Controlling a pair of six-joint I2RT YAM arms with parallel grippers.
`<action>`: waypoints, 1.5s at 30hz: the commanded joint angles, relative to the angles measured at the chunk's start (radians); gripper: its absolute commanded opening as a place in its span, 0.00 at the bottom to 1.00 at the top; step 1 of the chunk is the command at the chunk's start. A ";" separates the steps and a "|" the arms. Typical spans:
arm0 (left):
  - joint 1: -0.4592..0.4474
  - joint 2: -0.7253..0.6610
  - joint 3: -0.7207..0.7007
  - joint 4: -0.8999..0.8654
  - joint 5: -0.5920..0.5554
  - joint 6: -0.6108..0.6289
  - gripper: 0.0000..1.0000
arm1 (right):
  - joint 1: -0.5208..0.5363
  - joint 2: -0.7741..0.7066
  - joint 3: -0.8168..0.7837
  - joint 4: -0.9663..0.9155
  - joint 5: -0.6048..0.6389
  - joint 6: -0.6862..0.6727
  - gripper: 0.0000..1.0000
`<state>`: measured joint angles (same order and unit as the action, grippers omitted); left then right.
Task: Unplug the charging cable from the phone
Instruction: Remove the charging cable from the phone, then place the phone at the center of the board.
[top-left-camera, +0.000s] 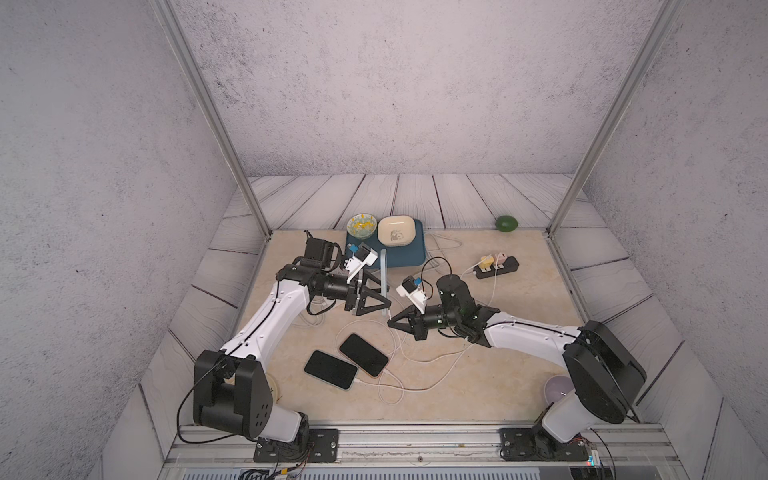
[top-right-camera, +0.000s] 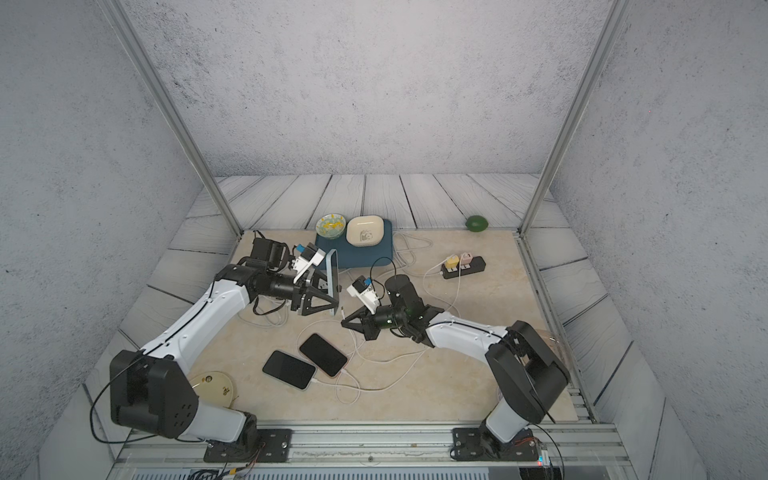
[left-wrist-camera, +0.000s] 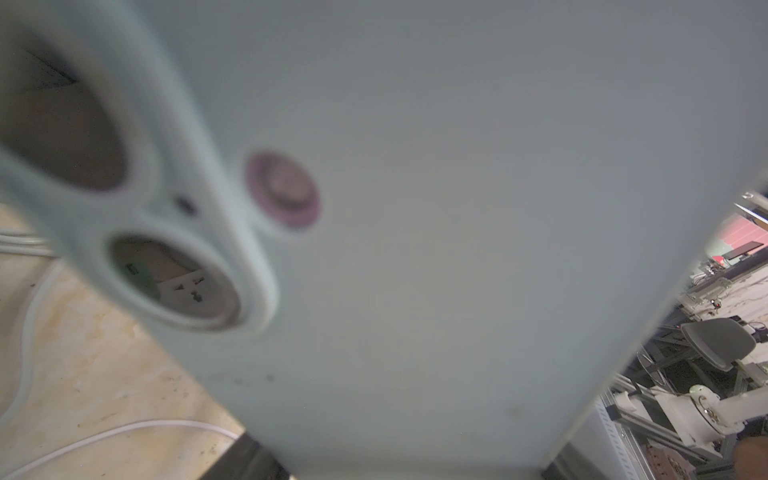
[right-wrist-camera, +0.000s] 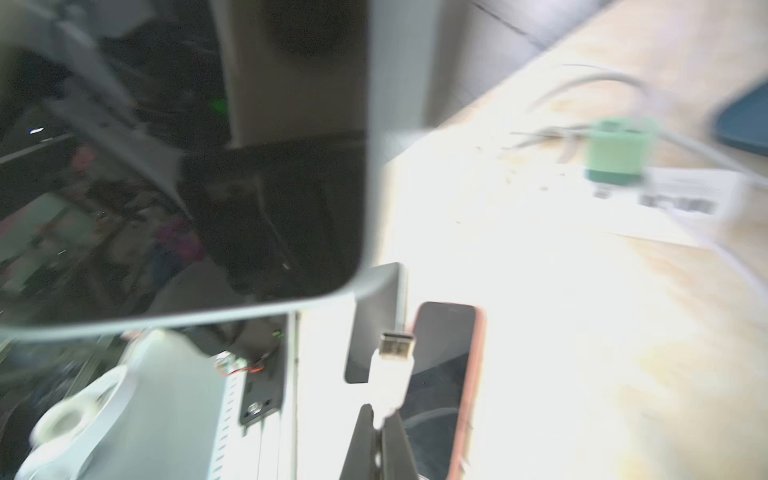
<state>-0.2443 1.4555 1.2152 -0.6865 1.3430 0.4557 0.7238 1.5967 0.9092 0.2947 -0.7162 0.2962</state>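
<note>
- Your left gripper (top-left-camera: 385, 300) clamps the phone (top-left-camera: 383, 270) upright at centre frame; keep it steady.
- Your right gripper (top-left-camera: 391, 322) pinches the plug (right-wrist-camera: 397, 345), which looks already free of the phone: draw it straight back.

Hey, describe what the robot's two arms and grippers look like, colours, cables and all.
The left arm and right arm have white link shells and bulky black joint housings. A black cable loops beside the left arm's base. The left gripper and right gripper have black triangular open-frame jaws, each topped by a white camera mount with a blue part.
</note>
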 joint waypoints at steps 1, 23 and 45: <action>0.004 -0.022 0.035 -0.088 0.049 0.122 0.09 | -0.033 0.015 0.042 -0.102 0.213 0.065 0.00; -0.007 -0.035 0.007 -0.205 0.025 0.290 0.09 | -0.105 0.181 0.350 -0.701 0.779 0.229 0.20; -0.027 -0.015 -0.011 -0.282 0.029 0.435 0.09 | -0.177 -0.100 0.286 -0.475 -0.002 -0.123 0.93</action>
<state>-0.2584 1.4490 1.2041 -0.9413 1.3289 0.8486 0.5442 1.5322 1.2209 -0.2501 -0.5251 0.2165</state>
